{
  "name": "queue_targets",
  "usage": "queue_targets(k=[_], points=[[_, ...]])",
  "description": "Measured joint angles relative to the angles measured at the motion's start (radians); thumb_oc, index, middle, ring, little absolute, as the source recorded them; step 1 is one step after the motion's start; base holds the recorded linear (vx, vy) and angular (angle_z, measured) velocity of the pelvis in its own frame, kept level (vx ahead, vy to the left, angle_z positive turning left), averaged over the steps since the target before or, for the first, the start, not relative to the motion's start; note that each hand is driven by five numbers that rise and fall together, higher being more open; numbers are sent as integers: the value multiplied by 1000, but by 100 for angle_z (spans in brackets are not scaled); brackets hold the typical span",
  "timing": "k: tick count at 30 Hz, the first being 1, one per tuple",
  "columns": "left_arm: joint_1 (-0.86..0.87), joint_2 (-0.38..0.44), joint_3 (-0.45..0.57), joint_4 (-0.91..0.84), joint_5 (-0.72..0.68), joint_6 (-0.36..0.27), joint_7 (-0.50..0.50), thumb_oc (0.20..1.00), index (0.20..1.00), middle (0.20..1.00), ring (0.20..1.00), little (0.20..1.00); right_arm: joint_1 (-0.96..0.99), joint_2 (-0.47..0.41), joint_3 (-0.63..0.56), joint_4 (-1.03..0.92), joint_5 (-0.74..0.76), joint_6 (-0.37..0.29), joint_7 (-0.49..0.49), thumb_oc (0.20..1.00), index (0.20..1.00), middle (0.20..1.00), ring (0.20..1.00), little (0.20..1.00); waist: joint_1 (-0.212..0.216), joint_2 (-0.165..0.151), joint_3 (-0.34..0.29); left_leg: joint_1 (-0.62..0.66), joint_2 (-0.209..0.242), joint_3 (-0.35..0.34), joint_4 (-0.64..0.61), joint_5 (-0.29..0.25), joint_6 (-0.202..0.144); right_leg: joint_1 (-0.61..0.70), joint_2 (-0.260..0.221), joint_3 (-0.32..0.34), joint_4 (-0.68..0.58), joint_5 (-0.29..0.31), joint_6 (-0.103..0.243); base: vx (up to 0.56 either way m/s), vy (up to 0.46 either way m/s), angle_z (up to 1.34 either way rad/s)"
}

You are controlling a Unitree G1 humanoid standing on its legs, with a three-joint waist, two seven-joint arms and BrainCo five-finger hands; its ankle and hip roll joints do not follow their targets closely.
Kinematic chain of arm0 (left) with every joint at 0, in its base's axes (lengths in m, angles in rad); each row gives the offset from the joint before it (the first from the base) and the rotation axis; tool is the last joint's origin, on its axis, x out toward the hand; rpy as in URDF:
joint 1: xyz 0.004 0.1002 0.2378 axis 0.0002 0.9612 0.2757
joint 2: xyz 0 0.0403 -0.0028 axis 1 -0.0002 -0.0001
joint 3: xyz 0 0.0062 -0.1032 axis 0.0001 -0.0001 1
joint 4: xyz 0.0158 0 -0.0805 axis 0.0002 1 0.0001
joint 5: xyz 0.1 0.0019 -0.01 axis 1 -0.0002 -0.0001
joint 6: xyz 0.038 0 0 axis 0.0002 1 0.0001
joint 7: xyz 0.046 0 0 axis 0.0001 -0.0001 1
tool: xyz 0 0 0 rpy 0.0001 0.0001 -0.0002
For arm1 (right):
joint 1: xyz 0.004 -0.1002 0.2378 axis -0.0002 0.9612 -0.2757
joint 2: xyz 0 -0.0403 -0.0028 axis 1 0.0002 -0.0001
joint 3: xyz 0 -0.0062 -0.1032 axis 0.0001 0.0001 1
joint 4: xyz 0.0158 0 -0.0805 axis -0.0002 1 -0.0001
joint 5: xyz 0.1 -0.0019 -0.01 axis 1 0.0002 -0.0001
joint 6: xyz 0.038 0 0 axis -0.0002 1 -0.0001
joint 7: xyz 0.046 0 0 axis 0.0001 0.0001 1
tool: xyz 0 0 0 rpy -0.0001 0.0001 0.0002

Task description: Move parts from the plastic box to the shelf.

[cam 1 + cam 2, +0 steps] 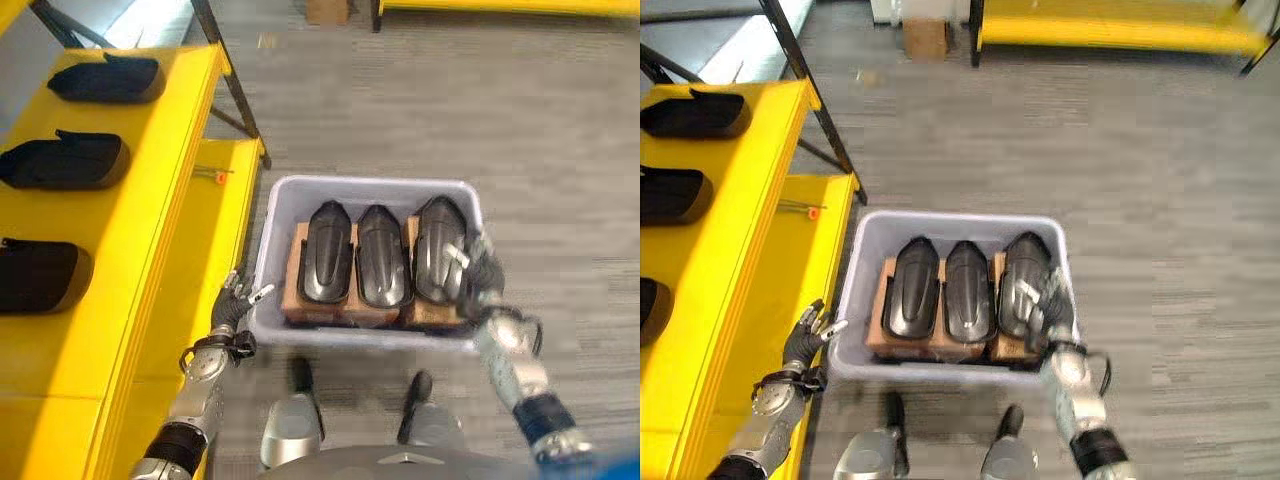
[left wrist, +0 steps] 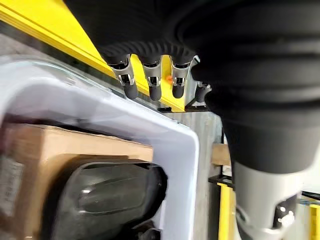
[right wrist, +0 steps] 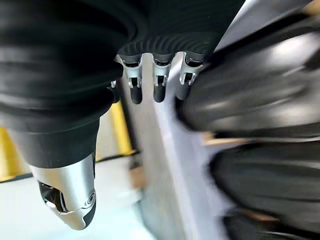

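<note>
1. While three black parts (image 1: pixel 380 258) lie side by side in the plastic box (image 1: pixel 372 192), the right hand (image 1: pixel 478 275), fingers relaxed, hovers at its four-o'clock corner.
2. Curl fully round the nearest part before lifting toward the shelf (image 1: pixel 150 190) at nine o'clock.
3. The left hand (image 1: pixel 233 305) waits with fingers apart, holding nothing, at seven o'clock.

Left robot hand (image 2: pixel 150 80) with straight, dark-tipped fingers (image 2: pixel 131 89) above the box (image 2: pixel 165 145) rim, touching nothing, black part (image 2: pixel 107 192) on brown cardboard (image 2: pixel 60 150) inside the box, yellow shelf (image 2: pixel 75 47) edge beyond the fingers
</note>
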Motion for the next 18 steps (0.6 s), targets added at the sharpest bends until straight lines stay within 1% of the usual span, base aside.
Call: queue_targets(k=[1,2,3,5,6,9,10,11,13,15,18], points=[[3,-23,2,0,-42,-3,2,1000,1000,1000,1000,1000,-41,-27,-7,-55,1,4,-19,1000,1000,1000,1000,1000,-2,15,5,2,14,0,-1,4,-6,8,15,1,-20,5,-9,3,-6,-22],[-15,-33,5,0,-70,-6,4,1000,1000,1000,1000,1000,-119,-59,-9,-128,-3,4,-39,1000,1000,1000,1000,1000,-2,19,16,0,23,1,0,5,-7,7,27,5,-38,12,-15,10,-4,-22],[-43,-37,4,0,-76,-6,7,1000,1000,1000,1000,1000,-215,-74,-13,-158,-6,3,-58,1000,1000,1000,1000,1000,-6,21,31,-1,32,3,4,9,-13,6,37,8,-41,17,-21,-22,12,-18],[-78,-42,-5,-1,-76,-6,10,1000,1000,1000,1000,1000,-309,-77,-23,-166,-30,9,-98,1000,1000,1000,1000,1000,-1,21,33,-6,38,2,6,11,-18,0,44,7,-34,12,-28,-37,23,-4],[-102,-42,-14,-2,-75,-12,10,1000,1000,1000,1000,1000,-358,-77,-20,-162,-32,32,-134,1000,1000,1000,1000,1000,-1,21,33,-23,40,2,12,11,-19,-30,41,11,-4,-3,-27,0,0,0],[-119,-47,-18,1,-76,-12,9,1000,1000,1000,1000,1000,-359,-66,-21,-126,-35,77,-203,1000,1000,1000,1000,1000,5,19,40,-44,33,3,14,13,-19,-63,32,13,24,-5,-30,-21,29,-1],[-120,-46,-20,1,-76,-16,9,1000,1000,1000,1000,1000,-324,-51,-21,-75,-40,112,-245,1000,1000,1000,1000,1000,4,19,55,-43,25,6,14,10,-15,-69,25,13,34,-10,-28,-23,59,-5],[-120,-46,-20,0,-76,-19,10,1000,1000,1000,1000,1000,-310,-41,-21,-49,-40,126,-261,1000,1000,1000,1000,1000,4,20,69,-43,21,14,14,9,-12,-79,21,19,44,-12,-29,-13,57,-10],[-122,-46,-22,1,-76,-20,11,1000,1000,1000,1000,1000,-292,-34,-21,-16,-40,151,-280,1000,1000,1000,1000,1000,0,26,100,-43,12,29,14,5,-7,-94,10,35,53,-12,-28,-6,36,-16],[-126,-46,-25,1,-76,-20,17,1000,1000,1000,1000,1000,-268,-33,-21,3,-40,177,-295,1000,1000,1000,1000,1000,-12,34,134,-43,1,32,14,3,-4,-96,1,39,55,-10,-25,-6,15,-4],[-149,-46,-31,0,-77,-21,33,1000,1000,1000,1000,1000,-249,-31,-21,9,-40,185,-303,1000,1000,1000,1000,1000,-24,36,138,-43,0,33,13,3,-4,-97,1,41,55,-11,-24,0,0,0]])
